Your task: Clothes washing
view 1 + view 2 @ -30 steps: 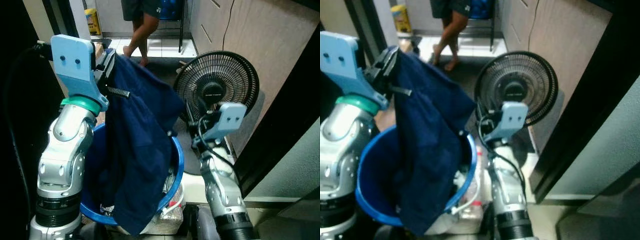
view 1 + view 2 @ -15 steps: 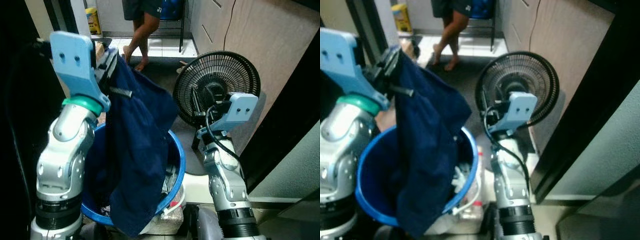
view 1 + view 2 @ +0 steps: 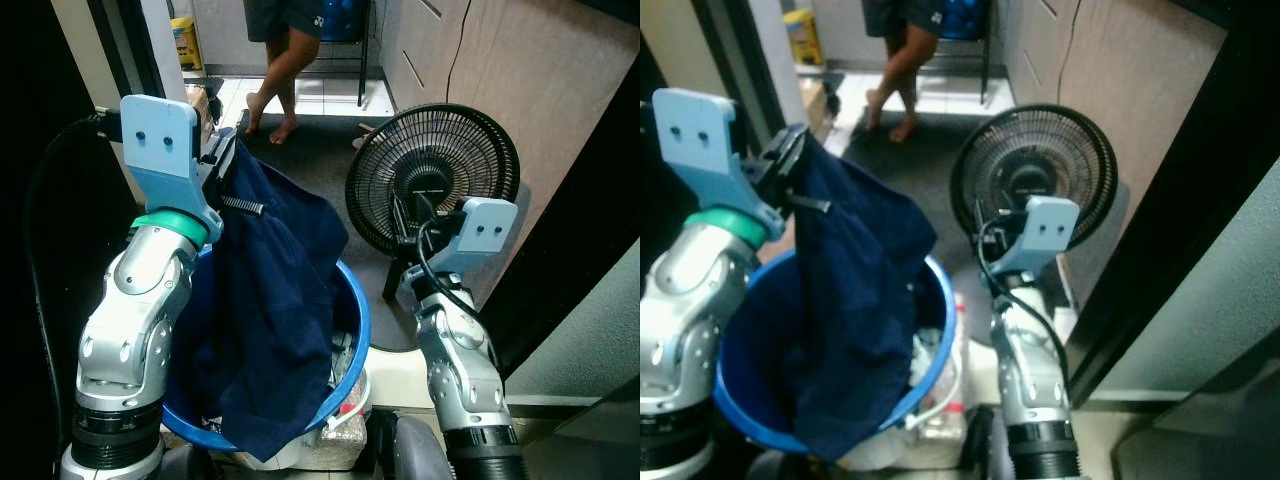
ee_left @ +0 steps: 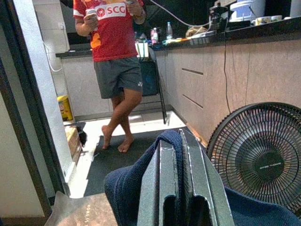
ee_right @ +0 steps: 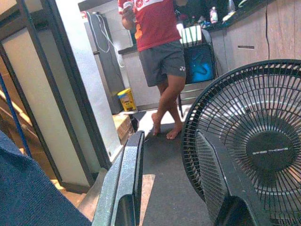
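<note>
The left hand [image 4: 179,186] is raised at the left of the scene, above a blue laundry basket [image 3: 352,318], with its two black fingers [image 4: 155,188] pressed close together and clenched on a fold of a dark navy garment [image 3: 270,320]. The cloth bunches up between and over the fingertips, and from there it hangs down in a long drape across the basket's middle, its lower end dangling over the near rim. Pale items lie in the bottom of the basket, too small to name.

The right hand [image 5: 174,181] is held up at the right, beside the basket and apart from the garment. Its fingers [image 5: 127,183] stand spread with a gap between them, released and gripping nothing. They point toward a black standing fan [image 3: 432,180], which sits on the floor just beyond it, in front of a row of pale wooden cabinets [image 3: 520,90].

Farther off, on the far end of a dark mat, a person [image 4: 115,61] in a red shirt and grey shorts stands barefoot with ankles crossed. A yellow container [image 3: 184,42] stands at the far left by a doorframe
</note>
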Tool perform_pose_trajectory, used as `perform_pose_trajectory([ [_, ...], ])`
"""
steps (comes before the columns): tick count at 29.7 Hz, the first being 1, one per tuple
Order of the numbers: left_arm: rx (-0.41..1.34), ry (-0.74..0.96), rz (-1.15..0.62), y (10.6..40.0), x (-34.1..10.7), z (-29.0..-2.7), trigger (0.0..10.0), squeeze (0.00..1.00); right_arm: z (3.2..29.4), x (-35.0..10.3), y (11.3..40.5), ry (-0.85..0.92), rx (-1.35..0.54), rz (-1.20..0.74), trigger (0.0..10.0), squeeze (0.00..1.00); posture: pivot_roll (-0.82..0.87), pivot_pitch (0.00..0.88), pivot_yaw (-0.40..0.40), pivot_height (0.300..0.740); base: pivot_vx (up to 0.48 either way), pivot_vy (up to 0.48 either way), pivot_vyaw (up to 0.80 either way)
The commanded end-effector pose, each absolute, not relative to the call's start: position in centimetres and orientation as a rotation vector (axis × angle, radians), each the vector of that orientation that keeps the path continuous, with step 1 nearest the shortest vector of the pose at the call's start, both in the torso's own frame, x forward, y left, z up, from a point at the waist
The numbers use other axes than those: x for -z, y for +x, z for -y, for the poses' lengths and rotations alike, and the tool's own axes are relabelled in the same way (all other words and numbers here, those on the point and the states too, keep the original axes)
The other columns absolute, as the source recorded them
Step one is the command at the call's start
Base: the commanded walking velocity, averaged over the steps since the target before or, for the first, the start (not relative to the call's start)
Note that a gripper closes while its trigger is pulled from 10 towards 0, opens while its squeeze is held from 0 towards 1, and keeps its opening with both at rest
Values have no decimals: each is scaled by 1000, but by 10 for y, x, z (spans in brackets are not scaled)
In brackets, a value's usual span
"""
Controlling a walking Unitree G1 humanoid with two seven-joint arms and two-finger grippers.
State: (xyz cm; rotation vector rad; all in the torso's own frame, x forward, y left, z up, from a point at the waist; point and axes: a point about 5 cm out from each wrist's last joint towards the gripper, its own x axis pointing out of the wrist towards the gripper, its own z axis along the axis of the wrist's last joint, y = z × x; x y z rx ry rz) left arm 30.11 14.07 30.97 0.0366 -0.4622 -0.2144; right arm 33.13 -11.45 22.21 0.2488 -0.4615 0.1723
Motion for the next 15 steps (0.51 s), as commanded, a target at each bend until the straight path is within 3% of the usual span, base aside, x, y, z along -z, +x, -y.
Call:
perform_pose_trajectory([
  [1,210,38,453,301,-307,-143,10000,0,114,-223,331,255,-172,460,10000,0,60,22,14,496,0,0,0],
  [15,199,45,440,300,-303,-143,10000,0,112,-223,331,252,-178,454,10000,0,66,31,15,520,0,0,0],
])
